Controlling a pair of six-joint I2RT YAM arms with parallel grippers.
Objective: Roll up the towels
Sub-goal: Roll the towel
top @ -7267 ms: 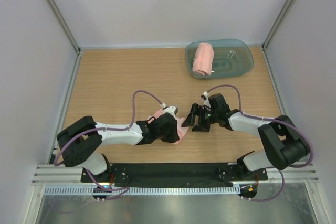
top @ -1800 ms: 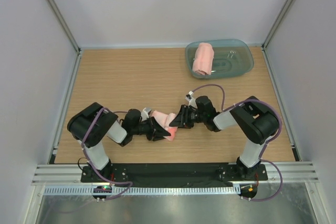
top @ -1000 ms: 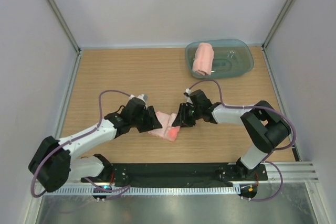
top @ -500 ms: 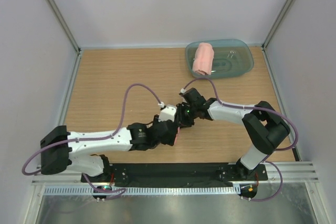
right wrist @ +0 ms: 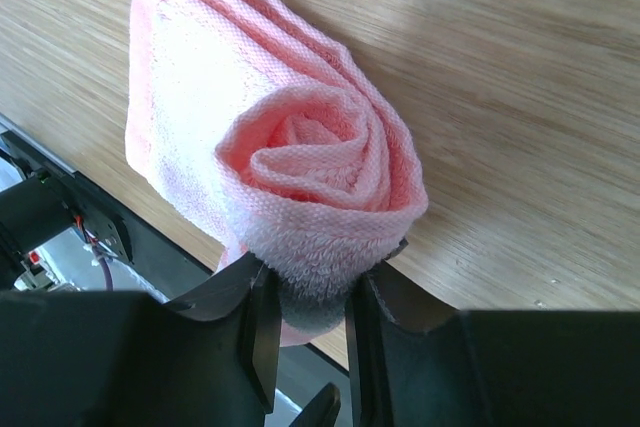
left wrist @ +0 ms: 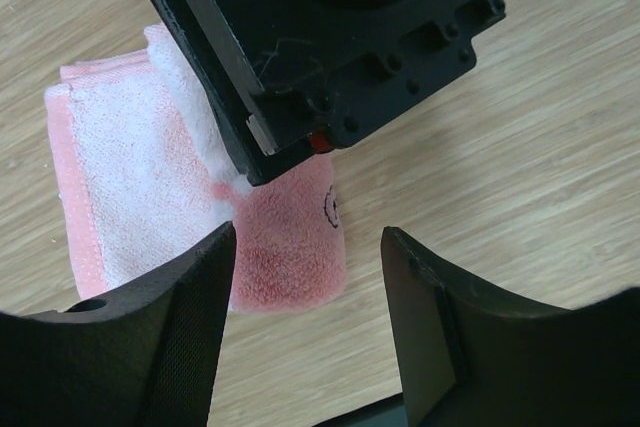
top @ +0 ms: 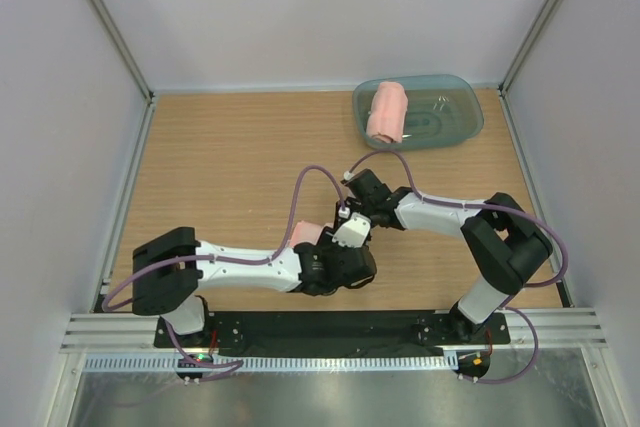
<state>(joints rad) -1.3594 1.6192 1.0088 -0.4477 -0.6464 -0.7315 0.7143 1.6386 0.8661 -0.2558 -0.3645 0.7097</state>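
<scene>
Half-rolled towel (right wrist: 300, 147), gripped at one end.
Pinched at the rolled end by right gripper (right wrist: 312, 297); hovered over by left gripper (left wrist: 305, 247), spread wide, empty.

Salmon pink on the soft rectangular terry towel (right wrist: 300, 147) at near centre: paler, almost white-pink on its flat left part, deeper coral at the right end, with a small dark printed mark there. Same salmon pink on the rolled terry towel (top: 386, 112) far right, inside the translucent blue-green oval plastic tub (top: 455, 127). Light honey tan with fine straight grain on the wooden table (top: 230, 157). Matt black on the left gripper (left wrist: 305, 247) and right gripper (right wrist: 312, 287), one small red spot on the latter's body. White shells, black joints on the left arm (top: 240, 259) and right arm (top: 440, 212). Dusty purple on the cables (top: 300, 192). Plain grey-white on the walls (top: 320, 17).
</scene>
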